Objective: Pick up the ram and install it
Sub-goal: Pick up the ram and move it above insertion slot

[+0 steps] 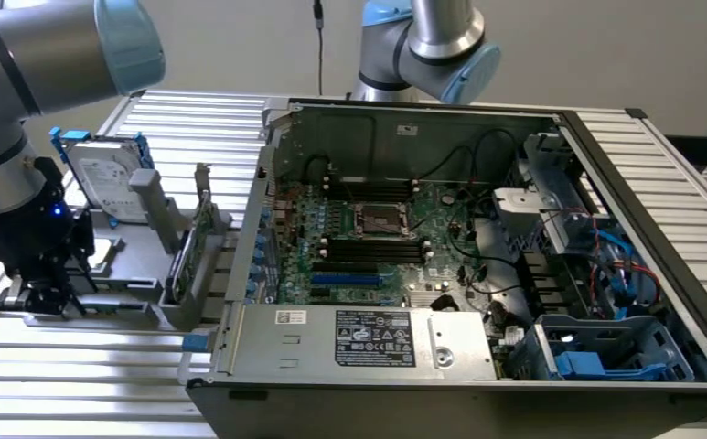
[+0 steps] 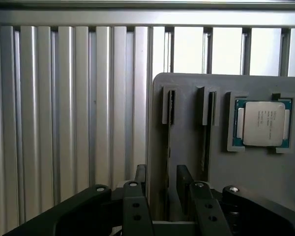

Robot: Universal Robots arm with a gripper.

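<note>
The ram (image 2: 167, 142) stands edge-on as a thin dark strip in a slot of the grey holder (image 2: 187, 157). A second thin stick (image 2: 207, 142) stands in the neighbouring slot. My gripper (image 2: 162, 173) is open and low over the holder. Its two black fingers (image 2: 140, 179) flank the first stick, with a gap on each side. In the exterior view the gripper (image 1: 38, 294) hangs at the holder's near end, on that view's left. The open computer case (image 1: 646, 183) lies to the right, with black memory slots (image 1: 371, 247) on its motherboard.
A processor chip (image 2: 263, 123) sits in a recess of the holder. A silver hard drive (image 1: 103, 183) and a card with a metal bracket (image 1: 200, 233) stand upright in the holder between me and the case. Slatted metal table (image 1: 72, 366) lies all around.
</note>
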